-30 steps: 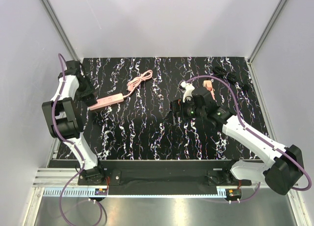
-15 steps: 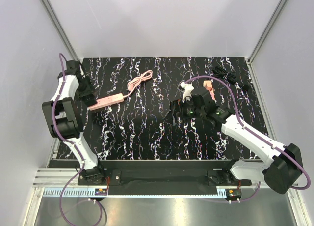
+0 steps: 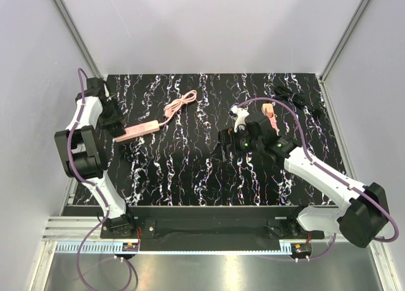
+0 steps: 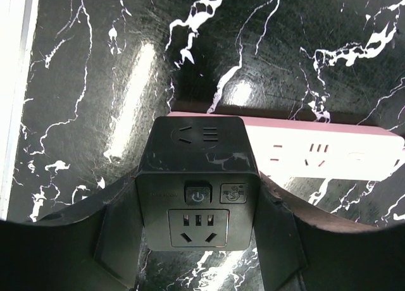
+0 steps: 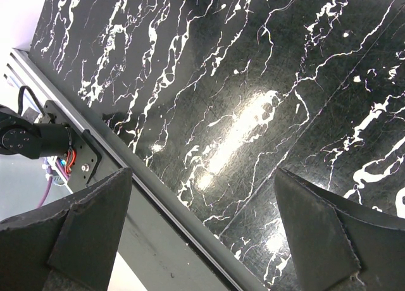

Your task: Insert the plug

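My right gripper point(image 5: 202, 177) stands wide open with nothing between its fingers; under it the wrist view shows only the black marbled table point(image 3: 190, 177) and its near rail. From above, it point(image 3: 223, 142) hovers near the middle of the table, pointing left.

My left gripper point(image 4: 197, 183) is closed around a black socket block point(image 4: 197, 145), one finger against each side. The block's face, with a power button and pin holes, points towards the camera. Just behind it lies the pink power strip point(image 4: 316, 152), at the table's left side point(image 3: 136, 131).

The plug point(image 3: 268, 107) lies on the table beyond my right wrist, right of centre, close to the right gripper but well apart from the left one and from any socket. A coiled pink cable point(image 3: 180, 104) lies between, further back.

As I judge it, only the steadying of the socket is in place. The plug is not yet picked up, so I have to grasp it, carry it across, line it up and push it in.
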You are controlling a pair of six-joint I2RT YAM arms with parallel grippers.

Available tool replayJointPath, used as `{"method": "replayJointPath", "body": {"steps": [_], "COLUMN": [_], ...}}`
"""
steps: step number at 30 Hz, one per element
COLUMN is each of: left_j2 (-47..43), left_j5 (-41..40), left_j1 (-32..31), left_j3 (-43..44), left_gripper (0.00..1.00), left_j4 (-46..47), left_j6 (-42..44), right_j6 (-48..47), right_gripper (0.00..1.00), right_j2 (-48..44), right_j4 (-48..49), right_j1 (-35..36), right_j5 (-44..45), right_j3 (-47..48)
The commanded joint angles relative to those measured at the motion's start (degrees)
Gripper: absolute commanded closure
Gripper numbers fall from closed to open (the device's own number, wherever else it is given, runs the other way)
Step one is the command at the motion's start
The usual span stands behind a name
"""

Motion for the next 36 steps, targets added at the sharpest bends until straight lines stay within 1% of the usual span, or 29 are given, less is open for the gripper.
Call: {"method": "replayJointPath", "body": {"steps": [1,7,10,12,17,21,22,25,36], "left_j2": [-1.0,-1.35,-0.48,0.22,2.16,1.99,1.55,1.63,6.03], "left_j5": [1.52,0.91,0.73,-1.46,-1.82,-3.74,-3.84,-3.84,0.11], "left_j1": [-0.58,-0.75,-0.75,-0.75,-0.84,-1.98,-2.07,-1.98,-1.46], "left_j3": [-1.61,-0.74,-1.0,-0.74,0.41,-2.66,-4.84,-7.67,-8.56], "left_gripper": [1.0,1.0,1.0,1.0,1.0,1.0,1.0,1.0,1.0], "left_j4": [-5.34,-6.31,-6.31,-6.22,-5.61,-2.54,-0.53,2.56,3.89], "left_j6": [0.61,0.43,0.61,0.78,0.87,1.58,1.49,1.49,1.05], "right_j6": [-1.0,-0.92,-0.92,-0.92,-1.09,-1.09,-1.18,-1.09,-1.35], "right_gripper": [0.0,0.0,0.0,0.0,0.0,0.01,0.0,0.0,0.0], "right_j2": [0.1,-0.08,-0.34,-0.6,-1.48,-1.31,-1.13,-1.05,-2.54], "right_j4": [2.28,2.19,2.1,1.93,1.84,1.75,1.92,2.01,1.75], "right_j1": [-0.14,-0.14,-0.14,-0.14,-0.14,-0.22,-0.14,-0.22,-0.14], "right_j5": [0.12,0.03,-0.14,-0.06,0.38,0.47,0.3,0.03,0.47], "right_j3": [0.32,0.41,0.5,0.41,0.06,0.32,0.41,0.5,-0.64]}}
